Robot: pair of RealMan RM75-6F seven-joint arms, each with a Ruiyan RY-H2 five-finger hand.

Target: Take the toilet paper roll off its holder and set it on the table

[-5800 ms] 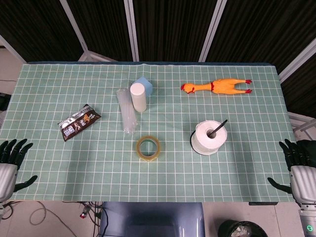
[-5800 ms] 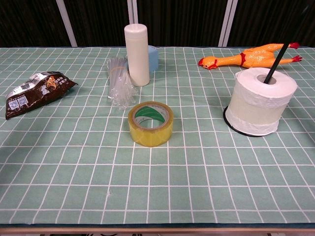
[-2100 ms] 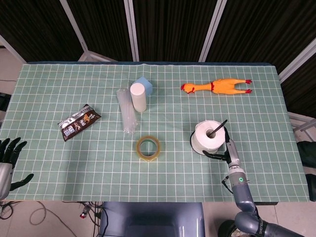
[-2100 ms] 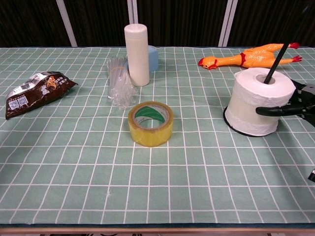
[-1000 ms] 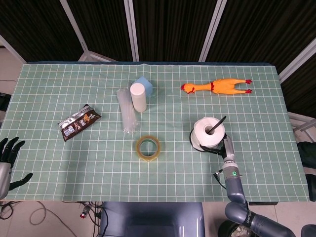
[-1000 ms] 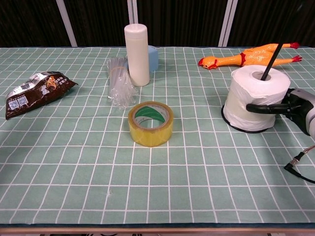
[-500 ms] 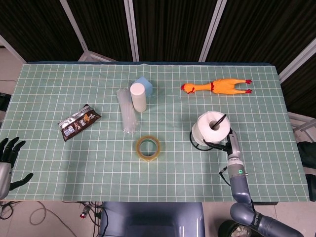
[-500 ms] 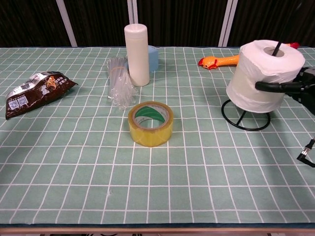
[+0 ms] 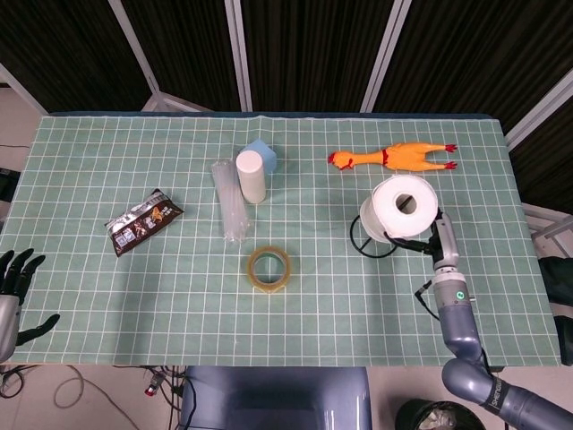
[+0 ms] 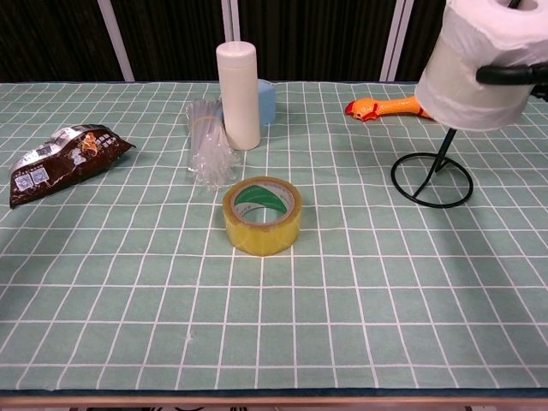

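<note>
Lifted higher than a moment ago, the toilet paper roll [image 10: 484, 68] is held in the right robot hand [image 9: 428, 238] near the holder [image 10: 431, 178] top, still to be set on the desk [image 10: 342, 308].

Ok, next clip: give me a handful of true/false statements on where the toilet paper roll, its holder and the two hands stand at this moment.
1. The right hand grips the toilet paper roll raised above the table. True.
2. The roll rests down on the ring base of the holder. False: it is lifted well clear of the base, near the top of the rod.
3. The left hand holds the tape roll. False: it hangs at the table's near left edge holding nothing, and the tape lies alone on the table.
4. The rubber chicken lies beyond the holder, towards the far edge. True.
5. The snack packet lies beside the holder. False: it lies far over on the left of the table.
</note>
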